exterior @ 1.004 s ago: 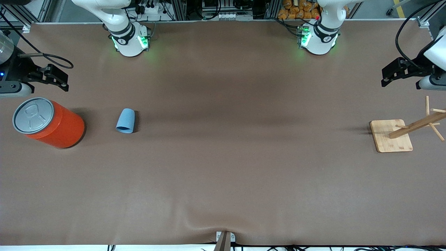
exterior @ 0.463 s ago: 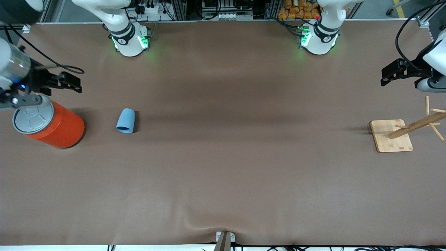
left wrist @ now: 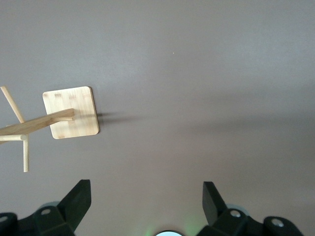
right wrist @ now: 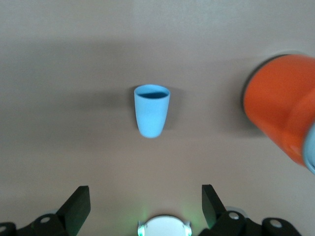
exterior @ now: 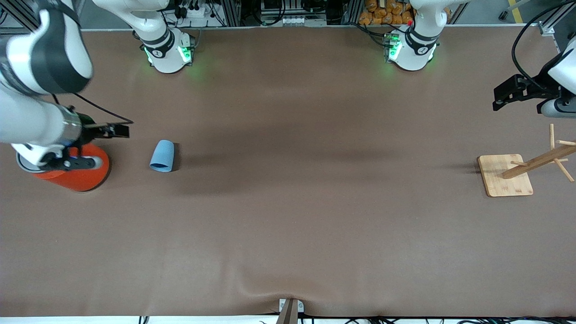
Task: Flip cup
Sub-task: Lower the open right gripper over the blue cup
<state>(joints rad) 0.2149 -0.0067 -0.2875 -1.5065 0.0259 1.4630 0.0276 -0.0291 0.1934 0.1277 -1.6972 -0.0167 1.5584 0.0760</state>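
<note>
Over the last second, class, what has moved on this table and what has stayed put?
The right gripper has swung in from the table's edge, passing above the orange can toward the cup, its fingers open and holding nothing. The cup lies on its side as before, the can and the wooden rack have not shifted, and the left gripper, open, waits near the rack.

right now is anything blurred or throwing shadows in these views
Front view: the right arm's wrist is smeared with motion blur over the can; the cup is sharp and casts a short dark shadow close at its right side. Right wrist view: the can is blurred at its edges, the cup only slightly soft. Left wrist view: sharp, with the wooden rack casting a thin shadow.
</note>
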